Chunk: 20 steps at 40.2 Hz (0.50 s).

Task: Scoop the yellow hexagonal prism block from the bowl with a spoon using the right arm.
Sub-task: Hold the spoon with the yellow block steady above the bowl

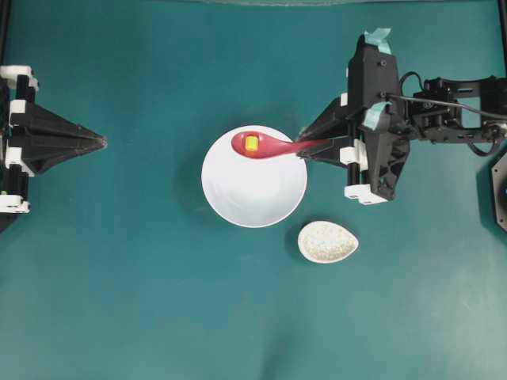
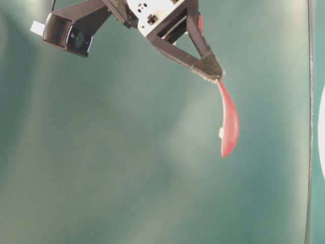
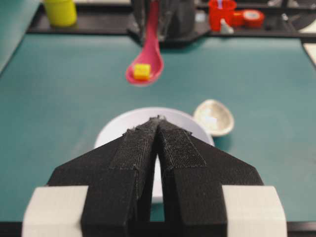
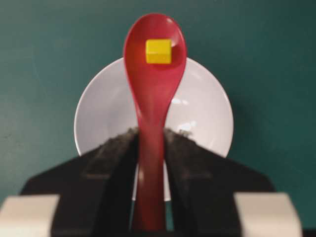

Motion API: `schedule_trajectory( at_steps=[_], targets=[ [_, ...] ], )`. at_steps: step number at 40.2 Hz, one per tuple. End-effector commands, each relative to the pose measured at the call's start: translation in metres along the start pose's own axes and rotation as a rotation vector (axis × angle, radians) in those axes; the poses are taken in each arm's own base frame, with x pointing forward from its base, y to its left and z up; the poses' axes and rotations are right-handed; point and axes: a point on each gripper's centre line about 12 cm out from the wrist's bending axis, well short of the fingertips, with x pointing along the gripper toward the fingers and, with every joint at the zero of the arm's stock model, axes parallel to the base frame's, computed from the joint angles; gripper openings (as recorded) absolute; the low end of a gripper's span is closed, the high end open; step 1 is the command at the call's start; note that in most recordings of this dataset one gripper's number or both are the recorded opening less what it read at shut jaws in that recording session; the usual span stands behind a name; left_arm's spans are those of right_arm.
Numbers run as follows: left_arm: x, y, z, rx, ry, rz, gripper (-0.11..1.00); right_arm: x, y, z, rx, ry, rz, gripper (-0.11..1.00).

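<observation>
My right gripper (image 1: 305, 147) is shut on the handle of the pink-red spoon (image 1: 265, 146). The spoon is held above the white bowl (image 1: 253, 186), its scoop over the bowl's far rim. The tiny yellow block (image 1: 251, 143) lies in the scoop. The right wrist view shows the spoon (image 4: 154, 74) clamped between the jaws of my right gripper (image 4: 150, 132), the block (image 4: 158, 51) in the scoop and the bowl (image 4: 202, 118) below, holding nothing. The left wrist view shows the spoon (image 3: 145, 61) with the block (image 3: 142, 71) raised beyond the bowl (image 3: 116, 129). My left gripper (image 1: 101, 142) is shut and empty, left of the bowl.
A speckled off-white spoon rest (image 1: 328, 241) lies on the teal table just right of and in front of the bowl. In the left wrist view a yellow cup (image 3: 60, 12) and a red cup (image 3: 221, 14) stand beyond the table's far edge.
</observation>
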Motion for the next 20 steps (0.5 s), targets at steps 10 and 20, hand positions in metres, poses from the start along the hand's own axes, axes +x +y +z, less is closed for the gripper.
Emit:
schedule_trajectory(
  at_steps=[10, 20],
  targets=[
    [0.0024, 0.0004, 0.0107, 0.009, -0.038, 0.001, -0.01, -0.0057, 0.0010, 0.0103, -0.003, -0.046, 0.001, 0.24],
    [0.0026, 0.0006, 0.0099, 0.007, -0.037, 0.002, -0.01, -0.0058, 0.0007, 0.0125, -0.006, -0.064, -0.001, 0.24]
  ],
)
